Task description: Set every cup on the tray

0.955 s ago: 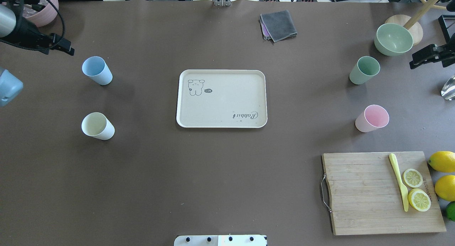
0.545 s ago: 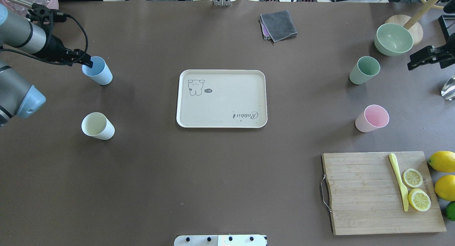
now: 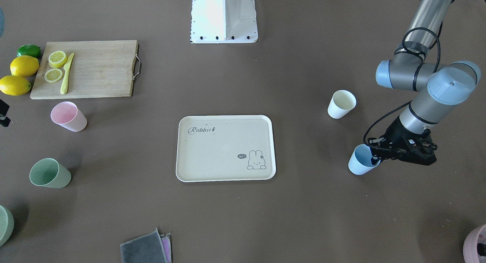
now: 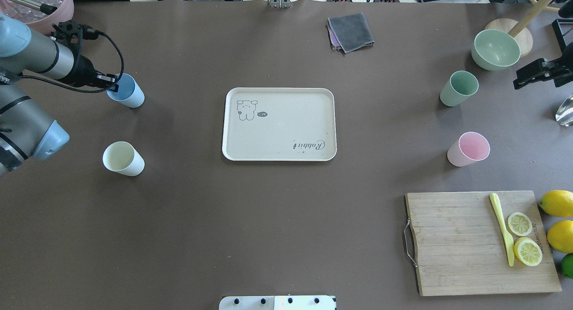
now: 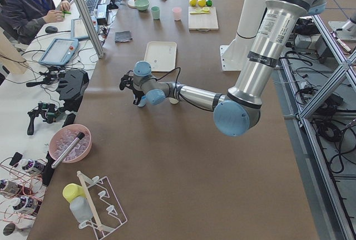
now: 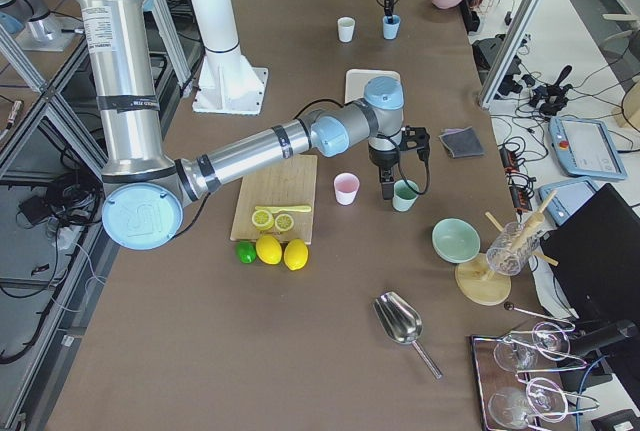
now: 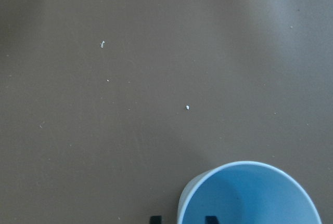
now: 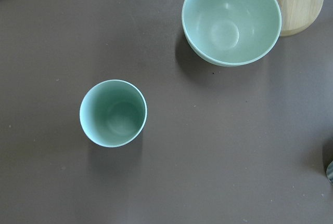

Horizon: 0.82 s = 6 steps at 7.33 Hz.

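The cream tray [image 4: 286,131] [image 3: 220,156] lies mid-table with nothing on it. The blue cup [image 4: 130,95] [image 3: 358,164] [image 7: 250,198] stands to its left, the white cup [image 4: 123,158] [image 3: 341,103] nearer the robot. The green cup [image 4: 459,88] [image 8: 113,112] and pink cup [image 4: 468,148] [image 3: 68,116] stand to its right. My left gripper [image 4: 113,82] [image 7: 182,219] is nearly closed. It straddles the blue cup's near rim, one finger inside and one outside. My right gripper [image 4: 519,79] is open and empty, above and right of the green cup.
A green bowl [image 4: 495,49] [image 8: 231,18] sits beyond the green cup beside a wooden stand. A cutting board [image 4: 456,243] with a knife and lemon slices is at the near right, with lemons [image 4: 557,203] beside it. A grey cloth [image 4: 350,32] lies at the far edge. A mauve pot [image 4: 40,5] is far left.
My left arm swung in from the left edge and its gripper came down over the blue cup's rim. The cup shifted slightly right. My right gripper stayed in place.
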Each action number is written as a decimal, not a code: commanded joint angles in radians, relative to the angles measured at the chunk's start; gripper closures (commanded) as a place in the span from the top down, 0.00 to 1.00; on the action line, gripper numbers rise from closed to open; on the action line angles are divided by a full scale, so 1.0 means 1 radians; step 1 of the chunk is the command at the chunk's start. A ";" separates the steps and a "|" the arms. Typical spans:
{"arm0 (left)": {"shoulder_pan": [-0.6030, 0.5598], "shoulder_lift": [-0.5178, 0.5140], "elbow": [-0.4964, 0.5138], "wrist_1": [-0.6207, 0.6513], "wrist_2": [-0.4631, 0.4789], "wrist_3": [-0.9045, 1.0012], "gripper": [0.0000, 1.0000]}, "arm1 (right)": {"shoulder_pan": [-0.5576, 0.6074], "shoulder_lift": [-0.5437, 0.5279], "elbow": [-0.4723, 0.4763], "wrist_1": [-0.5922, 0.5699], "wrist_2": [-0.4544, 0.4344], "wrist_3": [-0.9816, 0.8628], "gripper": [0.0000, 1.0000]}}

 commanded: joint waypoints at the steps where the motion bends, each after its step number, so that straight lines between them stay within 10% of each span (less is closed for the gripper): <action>1: 0.002 -0.050 -0.032 0.025 -0.002 -0.118 0.00 | -0.009 0.000 -0.002 0.000 0.001 0.014 1.00; 6: 0.230 -0.212 -0.207 0.309 0.092 -0.380 0.00 | -0.053 0.003 0.001 0.000 0.000 0.112 0.97</action>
